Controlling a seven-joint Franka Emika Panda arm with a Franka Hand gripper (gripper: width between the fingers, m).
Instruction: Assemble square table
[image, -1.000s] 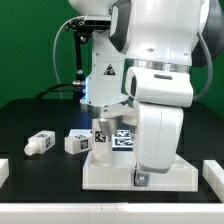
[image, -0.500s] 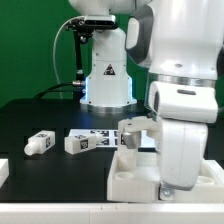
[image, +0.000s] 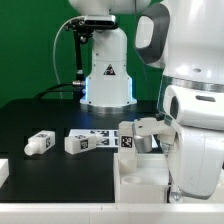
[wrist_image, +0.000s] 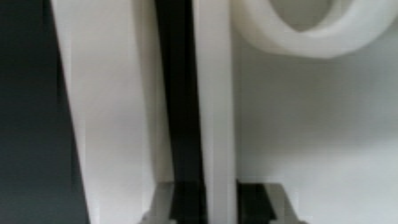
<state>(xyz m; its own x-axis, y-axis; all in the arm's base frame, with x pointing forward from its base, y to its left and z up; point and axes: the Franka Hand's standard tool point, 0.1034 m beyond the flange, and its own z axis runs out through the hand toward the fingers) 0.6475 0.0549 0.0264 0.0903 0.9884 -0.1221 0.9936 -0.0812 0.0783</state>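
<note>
exterior: low, at near table (image: 30, 112) edge, facing far arm base (image: 105, 75) | wrist: tight on slab (wrist_image: 311, 130) | shared: slab

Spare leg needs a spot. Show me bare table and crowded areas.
Bare: table in front of the two loose legs, between L-shaped piece and square tabletop; also behind those legs, toward the robot base. Crowded: exterior view's right, around the arm.
</note>
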